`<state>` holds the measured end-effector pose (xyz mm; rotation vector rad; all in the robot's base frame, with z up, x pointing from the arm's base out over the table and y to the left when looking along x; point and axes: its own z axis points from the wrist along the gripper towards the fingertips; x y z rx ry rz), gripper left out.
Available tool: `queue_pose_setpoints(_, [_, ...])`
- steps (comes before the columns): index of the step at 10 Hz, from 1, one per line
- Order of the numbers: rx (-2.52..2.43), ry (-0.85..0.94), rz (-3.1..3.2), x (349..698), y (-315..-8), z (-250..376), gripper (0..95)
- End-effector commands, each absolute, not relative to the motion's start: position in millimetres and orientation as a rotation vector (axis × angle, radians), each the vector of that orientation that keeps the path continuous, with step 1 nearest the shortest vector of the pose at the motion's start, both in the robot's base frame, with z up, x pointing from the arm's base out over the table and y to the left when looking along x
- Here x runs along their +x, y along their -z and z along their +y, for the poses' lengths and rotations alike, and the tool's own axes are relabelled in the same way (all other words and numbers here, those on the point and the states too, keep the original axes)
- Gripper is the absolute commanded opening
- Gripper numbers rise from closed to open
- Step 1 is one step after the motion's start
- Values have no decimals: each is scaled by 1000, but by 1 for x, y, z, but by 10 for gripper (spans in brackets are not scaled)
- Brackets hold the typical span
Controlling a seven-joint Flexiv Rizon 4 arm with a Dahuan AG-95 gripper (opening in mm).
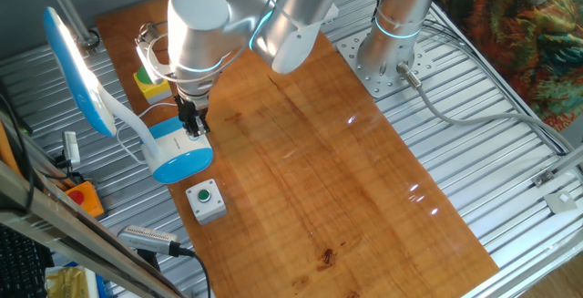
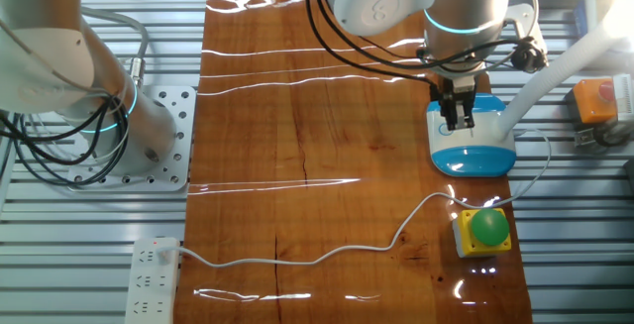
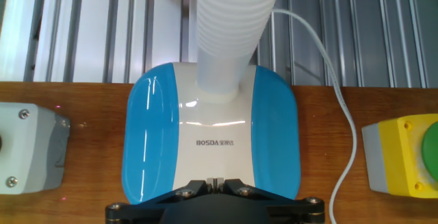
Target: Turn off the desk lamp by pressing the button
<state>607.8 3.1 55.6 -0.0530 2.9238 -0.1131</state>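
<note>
Desk lamp (image 1: 173, 148): I saw it at the wooden table's (image 1: 310, 170) edge, between two button boxes.
Gripper (image 2: 457, 121): it was down on the lamp's white panel; I couldn't tell the finger gap.
Button: hidden from me under the fingers.

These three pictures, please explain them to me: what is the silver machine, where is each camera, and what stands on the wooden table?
The silver machine is a robot arm bolted beside a wooden table. At its end is a two-finger gripper. Two pictures come from fixed cameras on different sides of the table. The third comes from a camera on the hand, looking along the fingers. The gripper is down over the white top panel of a blue and white desk lamp. Nothing is held. On either side of the lamp stand a green button in a grey box and a green button in a yellow box. A white cable crosses the table.
</note>
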Motion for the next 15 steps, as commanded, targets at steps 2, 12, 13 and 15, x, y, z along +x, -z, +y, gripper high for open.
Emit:
queue_pose_setpoints(2, [-72, 113, 2914, 608, -52, 4, 0])
queue_pose_setpoints(12, [-111, 131, 2908, 607, -46, 4, 0])
queue_pose_setpoints(13, [-115, 131, 2908, 607, -46, 4, 0])
queue_pose_setpoints(15, [-120, 132, 2908, 607, -45, 4, 0])
